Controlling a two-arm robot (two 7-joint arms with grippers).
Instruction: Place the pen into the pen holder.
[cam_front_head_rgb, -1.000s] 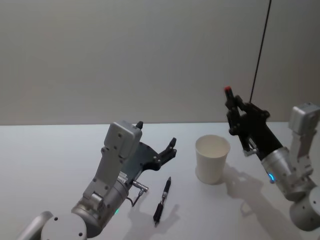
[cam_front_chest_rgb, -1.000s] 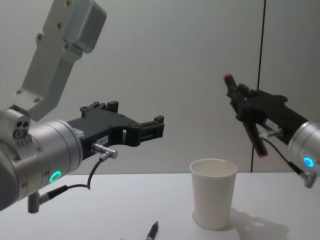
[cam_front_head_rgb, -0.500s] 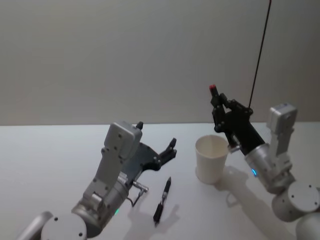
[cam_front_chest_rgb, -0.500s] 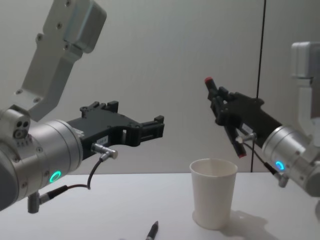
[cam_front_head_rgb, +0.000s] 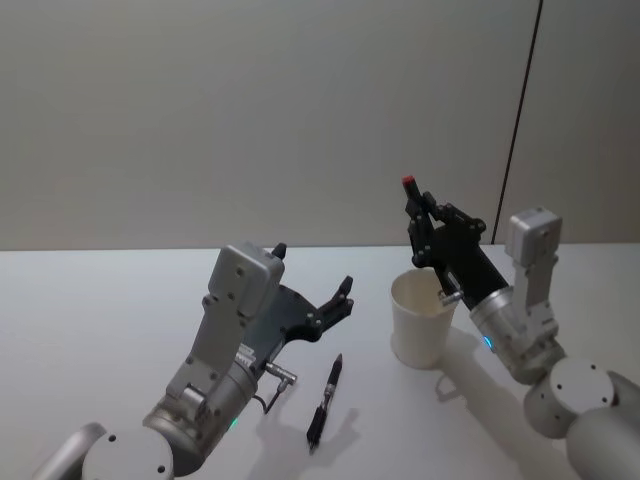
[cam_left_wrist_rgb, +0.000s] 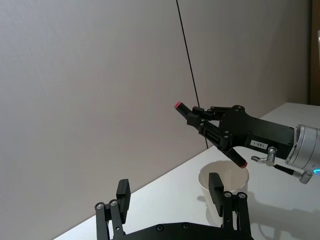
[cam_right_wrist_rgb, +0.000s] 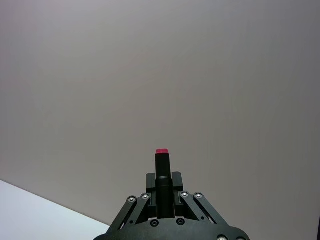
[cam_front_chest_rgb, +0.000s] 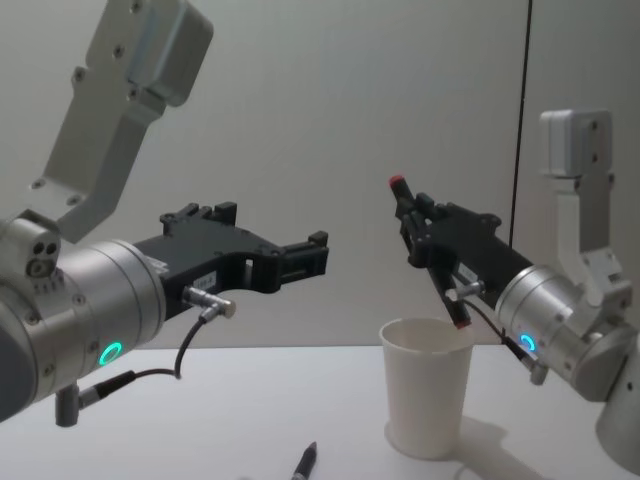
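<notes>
Table: pale, plain, one, running to a grey wall with one thin dark vertical line on its right side. Arms: two, silver with black tooling, each with a lit ring at the wrist. Left gripper: near left, raised above the table, pointing toward the far right, its two fingers spread wide with only air between them. Right gripper: right of centre, raised, tilted up and to the left above the cup, fingers closed onto the shaft of a pen. Writing: one small white label on the right gripper's body in the left wrist view, print too small to read; the cup is unmarked. Containers: one, the pen holder, a white paper cup, upright on the table right of centre, below the right gripper; the inner wall visible from the head view is plain white. Pens: two. The held pen is black with red at both ends, slanted, upper end toward the left, lower end at rim level over the right part of the cup's mouth; cannot tell whether the tip has crossed the rim. The second pen is black and lies flat on the table, near side, left of the cup and apart from it, just beyond the left arm's wrist.
</notes>
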